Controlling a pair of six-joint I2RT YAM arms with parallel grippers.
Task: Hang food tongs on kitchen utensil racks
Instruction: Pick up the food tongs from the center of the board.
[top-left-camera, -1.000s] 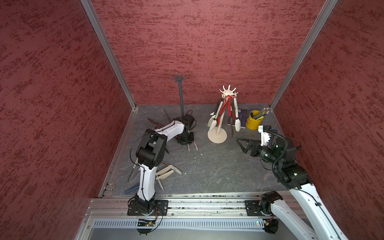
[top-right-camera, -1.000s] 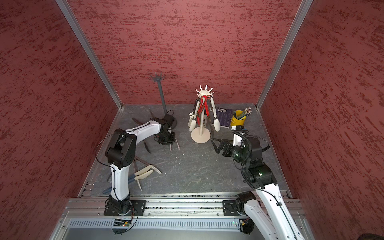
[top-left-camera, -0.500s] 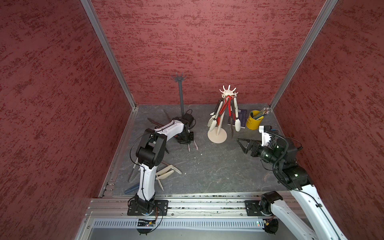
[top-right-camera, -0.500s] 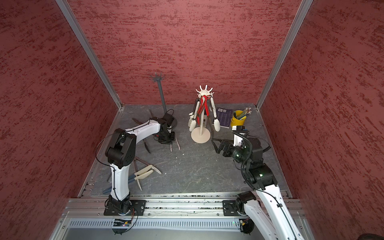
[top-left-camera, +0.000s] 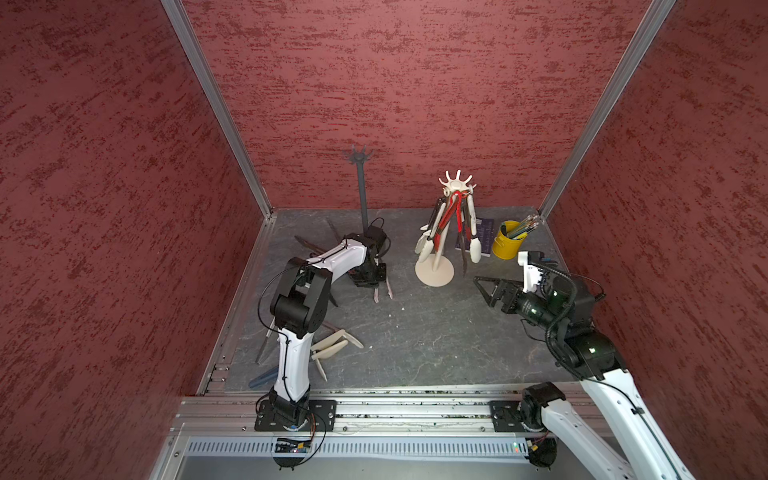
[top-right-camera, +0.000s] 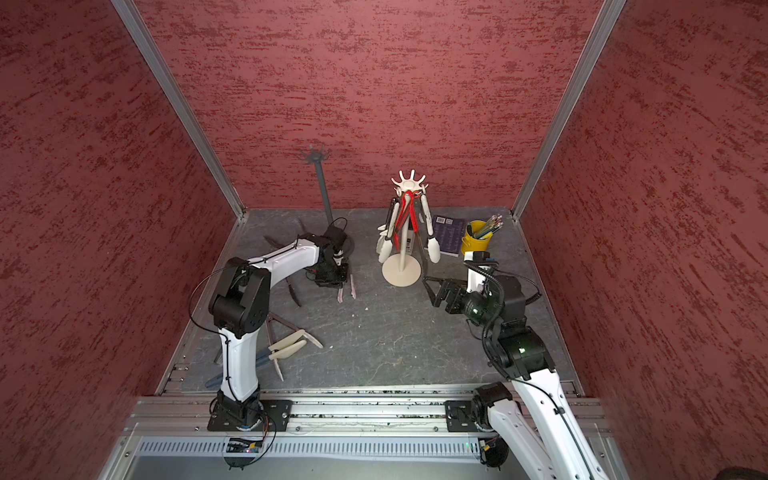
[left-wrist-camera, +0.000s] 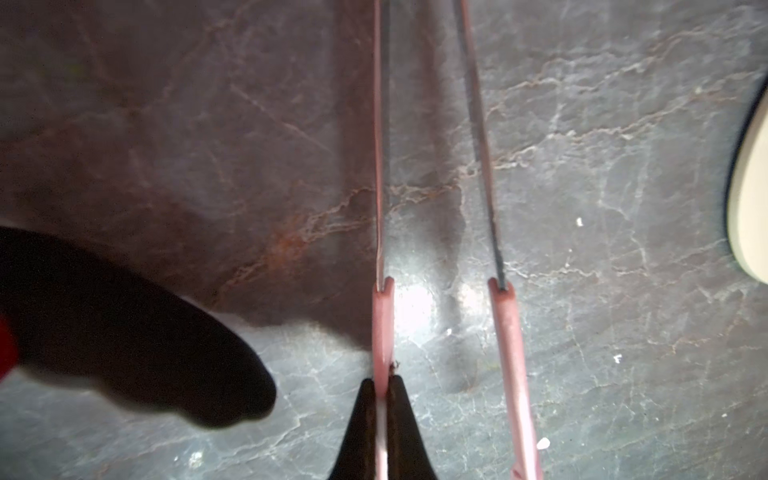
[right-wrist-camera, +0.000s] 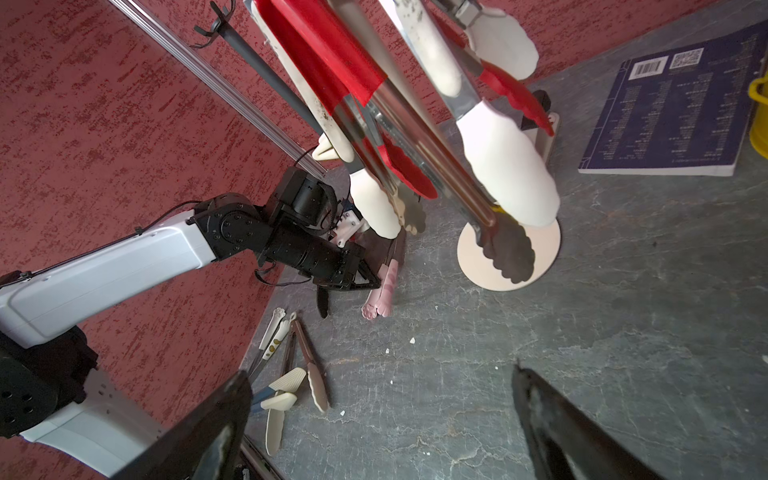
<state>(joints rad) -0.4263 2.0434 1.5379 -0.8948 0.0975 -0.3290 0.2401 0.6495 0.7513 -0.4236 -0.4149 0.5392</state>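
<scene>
My left gripper (left-wrist-camera: 382, 384) is shut on one arm of the pink food tongs (left-wrist-camera: 510, 332), which lie flat on the table; in both top views it points down at them (top-left-camera: 372, 284). The tongs' pink tips (right-wrist-camera: 380, 297) stick out past it. My right gripper (right-wrist-camera: 379, 374) is open and holds nothing, hovering beside the cream-white kitchen utensil rack (top-left-camera: 456, 185). Red, cream-white and black tongs (right-wrist-camera: 505, 245) hang from that rack. The dark grey rack (top-left-camera: 362, 187) stands bare behind the left arm. Several loose tongs (top-left-camera: 332, 345) lie near the left arm's base.
A yellow cup (top-left-camera: 505, 247) of pencils and a dark blue book (top-right-camera: 451, 235) sit at the back right. A dark tongs tip (left-wrist-camera: 145, 332) lies close beside the left gripper. Red walls close in three sides, and a metal rail (top-left-camera: 415, 409) runs along the front.
The left gripper's jaws have closed on the arm of the pink tongs. The right arm has barely moved and its gripper stays open.
</scene>
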